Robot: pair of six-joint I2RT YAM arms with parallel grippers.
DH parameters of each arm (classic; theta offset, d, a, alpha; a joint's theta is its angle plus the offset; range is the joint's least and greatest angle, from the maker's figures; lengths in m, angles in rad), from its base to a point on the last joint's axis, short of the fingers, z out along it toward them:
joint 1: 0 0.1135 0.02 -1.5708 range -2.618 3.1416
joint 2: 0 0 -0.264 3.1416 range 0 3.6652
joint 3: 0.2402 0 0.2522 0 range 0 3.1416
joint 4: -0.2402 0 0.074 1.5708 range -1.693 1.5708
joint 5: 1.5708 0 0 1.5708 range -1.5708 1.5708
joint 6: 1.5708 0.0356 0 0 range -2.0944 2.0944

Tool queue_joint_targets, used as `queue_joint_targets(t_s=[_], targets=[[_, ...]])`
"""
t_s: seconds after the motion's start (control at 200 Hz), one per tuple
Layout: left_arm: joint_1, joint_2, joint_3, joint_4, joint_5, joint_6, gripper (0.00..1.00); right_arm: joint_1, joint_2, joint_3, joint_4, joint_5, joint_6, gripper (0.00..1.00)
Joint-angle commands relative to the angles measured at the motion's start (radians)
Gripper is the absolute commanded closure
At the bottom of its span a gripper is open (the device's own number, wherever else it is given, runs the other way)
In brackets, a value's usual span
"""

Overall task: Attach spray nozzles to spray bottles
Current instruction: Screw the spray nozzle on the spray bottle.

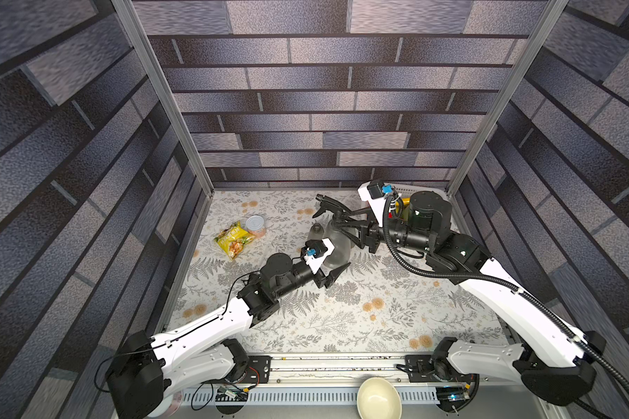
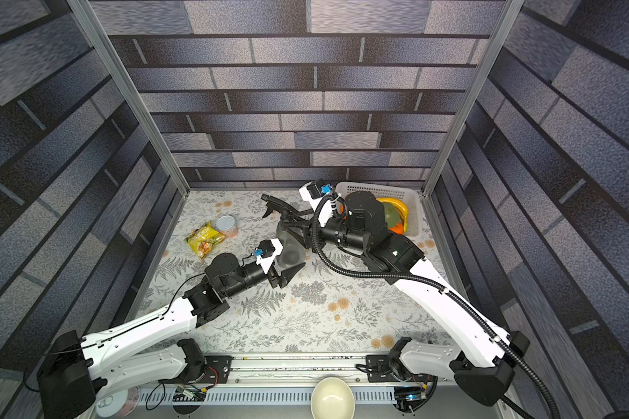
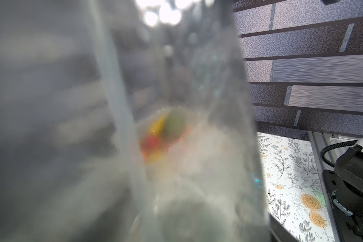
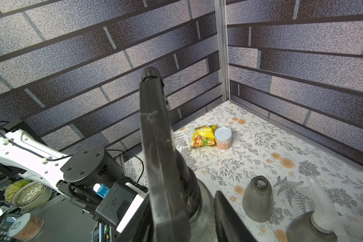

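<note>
A smoky grey spray bottle is held upright in the air above mid-table with a black spray nozzle on its neck. My left gripper is shut on the bottle's lower body, which fills the left wrist view as a blur. My right gripper reaches in from the right, and its jaws straddle the nozzle's collar. Both fingers show, one on each side of the nozzle. Behind stands a second bottle with a bare neck. A third bottle carries a translucent white nozzle.
A yellow snack bag and a silver-lidded can lie at the back left. A white basket of fruit sits in the back right corner behind the right arm. A cream bowl rests below the table's front rail.
</note>
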Motion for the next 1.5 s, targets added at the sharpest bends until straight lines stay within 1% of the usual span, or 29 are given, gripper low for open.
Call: queue_joint_targets(t_s=[0.0, 0.2, 0.396, 0.436, 0.551, 0.641, 0.751, 0.892, 1.057, 1.182, 1.348, 1.393, 1.428, 1.468, 1.493], targets=[[-0.005, -0.015, 0.002, 0.023, 0.023, 0.011, 0.24, -0.008, 0.014, 0.021, 0.006, -0.018, -0.002, 0.54], [-0.007, -0.011, 0.004, 0.023, 0.029, 0.010, 0.24, -0.008, 0.030, 0.002, 0.066, -0.017, 0.036, 0.62], [-0.006, -0.015, 0.003, 0.020, 0.028, 0.009, 0.24, -0.008, 0.055, 0.000, 0.089, -0.061, 0.050, 0.64], [-0.006, -0.015, 0.003, 0.018, 0.028, 0.009, 0.24, -0.008, 0.054, -0.005, 0.092, -0.058, 0.053, 0.65], [-0.006, -0.011, 0.004, 0.021, 0.024, 0.008, 0.24, -0.008, 0.050, -0.018, 0.098, -0.050, 0.058, 0.72], [-0.006, -0.007, 0.005, 0.024, 0.008, 0.009, 0.24, -0.005, 0.047, -0.030, 0.099, -0.029, 0.069, 0.74], [-0.007, -0.001, 0.009, 0.028, -0.019, 0.010, 0.24, 0.017, 0.039, -0.061, 0.105, 0.051, 0.074, 0.76], [-0.007, 0.008, 0.018, 0.018, -0.044, 0.016, 0.24, 0.078, 0.034, -0.096, 0.125, 0.185, 0.068, 0.80], [-0.007, 0.013, 0.026, 0.018, -0.066, 0.026, 0.24, 0.156, 0.024, -0.127, 0.171, 0.399, 0.069, 0.85], [-0.009, 0.021, 0.033, 0.017, -0.079, 0.035, 0.24, 0.214, 0.034, -0.146, 0.216, 0.526, 0.069, 0.86], [-0.016, 0.031, 0.037, 0.021, -0.102, 0.053, 0.24, 0.270, 0.065, -0.157, 0.282, 0.630, 0.090, 0.87], [-0.020, 0.031, 0.038, 0.020, -0.109, 0.060, 0.24, 0.280, 0.075, -0.155, 0.290, 0.635, 0.088, 0.87], [-0.021, 0.030, 0.035, 0.016, -0.109, 0.062, 0.24, 0.281, 0.081, -0.147, 0.285, 0.623, 0.089, 0.84], [-0.021, 0.025, 0.031, 0.014, -0.106, 0.062, 0.24, 0.280, 0.080, -0.139, 0.277, 0.613, 0.085, 0.79], [-0.021, 0.020, 0.024, 0.014, -0.106, 0.060, 0.24, 0.279, 0.076, -0.136, 0.272, 0.605, 0.083, 0.74]])
